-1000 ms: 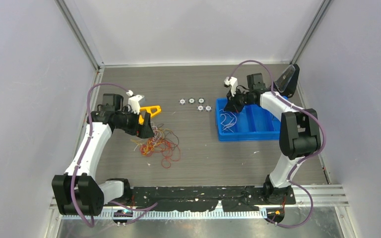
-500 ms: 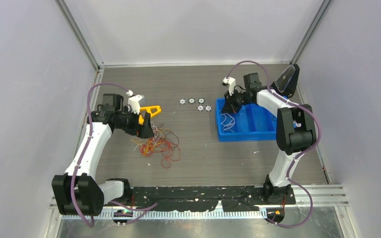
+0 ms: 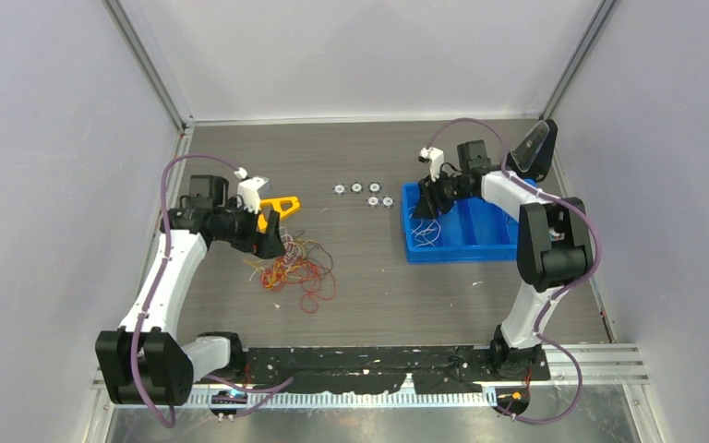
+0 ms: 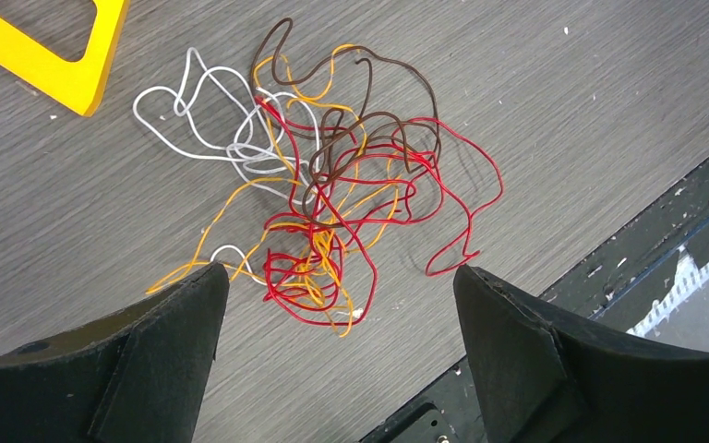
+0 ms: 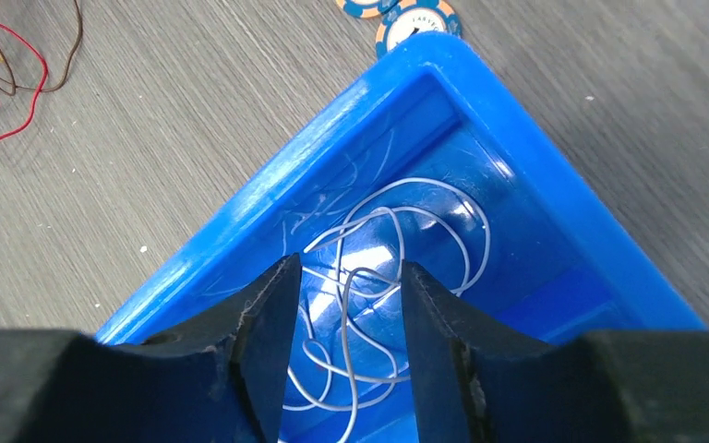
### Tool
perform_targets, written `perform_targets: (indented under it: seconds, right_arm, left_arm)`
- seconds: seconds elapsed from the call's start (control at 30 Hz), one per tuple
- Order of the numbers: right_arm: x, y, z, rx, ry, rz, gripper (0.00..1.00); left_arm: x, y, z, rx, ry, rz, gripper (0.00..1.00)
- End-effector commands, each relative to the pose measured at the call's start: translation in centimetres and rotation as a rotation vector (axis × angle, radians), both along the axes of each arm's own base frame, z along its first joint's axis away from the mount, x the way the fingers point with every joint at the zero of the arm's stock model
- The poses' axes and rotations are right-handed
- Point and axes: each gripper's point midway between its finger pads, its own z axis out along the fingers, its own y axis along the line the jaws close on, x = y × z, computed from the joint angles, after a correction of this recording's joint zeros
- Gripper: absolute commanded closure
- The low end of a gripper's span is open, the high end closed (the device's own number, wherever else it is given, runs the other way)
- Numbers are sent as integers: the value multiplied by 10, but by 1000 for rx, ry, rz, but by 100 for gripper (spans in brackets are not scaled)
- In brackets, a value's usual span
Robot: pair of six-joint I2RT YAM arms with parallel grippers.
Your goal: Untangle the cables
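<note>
Left wrist shows us brown strands [image 4: 369, 88], blurred from top, in the red-orange-white wire tangle [image 4: 332, 221], 12 o'clock of our fully spread, empty left gripper [image 4: 342, 277]. Our right gripper [image 5: 351, 277], narrowly parted and empty, hangs over white wires [image 5: 425, 198] in a blue plastic bin [image 5: 508, 111].

The left claw [image 4: 340, 269] has matt black fingers [image 4: 148, 360]. Below it the table [image 4: 563, 111] is dull grey wood-grain laminate. The cables [image 4: 332, 212] between its fingertips wear smooth, faintly shiny insulation (plastic, seemingly). Under the right claw [image 5: 349, 266], the blue bin [image 5: 268, 194] is glossy moulded plastic.
</note>
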Motion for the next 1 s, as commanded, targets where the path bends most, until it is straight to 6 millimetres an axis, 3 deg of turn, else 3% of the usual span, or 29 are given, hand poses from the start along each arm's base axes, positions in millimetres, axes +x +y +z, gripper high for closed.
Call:
perform_targets:
  seconds: [0.0, 0.23, 0.3, 0.37, 0.5, 0.57, 0.67, 0.77, 0.8, 0.83, 0.87, 0.97]
  right_arm:
    - [11, -3, 52, 11, -144, -28, 47]
    - [10, -17, 97, -45, -235, -106, 10]
    - [9, -17, 114, -49, -255, -130, 2]
    - [-1, -2, 128, -33, -226, -124, 1]
    - [-42, 64, 135, 42, -72, -26, 1]
    - [-60, 97, 127, 70, 12, 20, 2]
    - [-71, 148, 105, 111, 115, 59, 4]
    - [-91, 212, 95, 165, 166, 112, 4]
    - [-93, 224, 79, 152, 191, 104, 3]
    - [-103, 245, 79, 166, 165, 144, 3]
    - [-104, 255, 61, 140, 176, 134, 3]
    - [-114, 292, 29, 110, 160, 153, 5]
  left_arm:
    - [-1, 3, 10, 16, -43, -9, 4]
    - [-12, 4, -6, 30, 16, -45, 0]
    - [-15, 0, -15, 10, 57, -49, 0]
    - [-10, 0, -22, 6, 90, -21, 3]
    - [-3, -8, -37, -34, 192, -13, 13]
    - [-3, -13, -44, -50, 265, -16, 21]
    - [-7, -19, -54, -86, 378, -16, 44]
    - [-14, -23, -61, -114, 464, -18, 60]
    - [-16, -24, -59, -124, 468, -27, 64]
    - [-16, -27, -57, -141, 460, -38, 68]
    - [-16, -28, -54, -156, 450, -41, 74]
    - [-17, -31, -46, -184, 417, -49, 96]
